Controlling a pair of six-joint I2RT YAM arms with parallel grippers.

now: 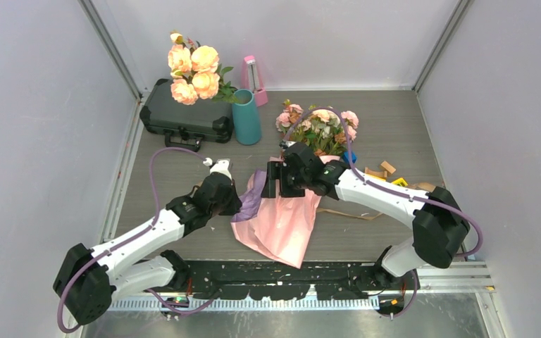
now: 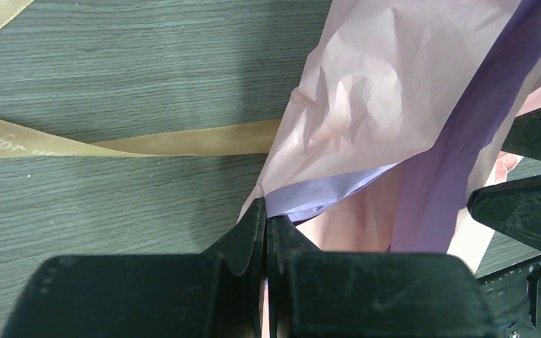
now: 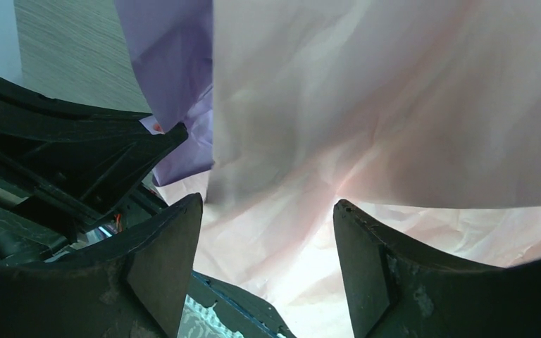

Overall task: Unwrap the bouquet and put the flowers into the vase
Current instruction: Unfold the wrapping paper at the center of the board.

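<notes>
"Left wrist view first: why is the left gripper (image 2: 265,220) pressing its jaws together like that?"

"It is pinching a corner of the wrapping paper (image 2: 366,105), pink sheet and lilac liner both, as far as I am making out. I am reading that as an anchor, pinning one side so the sheet opens rather than slides."

"And the right gripper (image 3: 268,215)?"

"Its fingers are standing well apart with the pink sheet hanging just beyond them (nothing is sitting between the pads in its own camera), so it is gripping nothing. From above it is hovering over the upper part of the paper, near the left one, probably lining up for a hold of its own."

"Is the ribbon (image 2: 148,141) doing anything?"

"No, it is lying flat on the table (image 2: 113,63), running up to the paper's edge and tying nothing. That is why the paper is fanning out toward the arm bases."

"Where are the flowers (image 1: 318,128) sitting?"

"Their heads are lying on the table at the far end of the paper, just beyond the right wrist. That arm is hiding the stems, so I am not able to say whether they are lying inside the fold. The vase (image 1: 246,116) is standing upright to their left, apart from them, beside a black case (image 1: 183,116)."

"How far along, then?"

"Untying is looking done, unwrapping is partway, and nothing is going into the vase yet. I am worrying about thin paper tearing, or dragging the stems along."
</notes>
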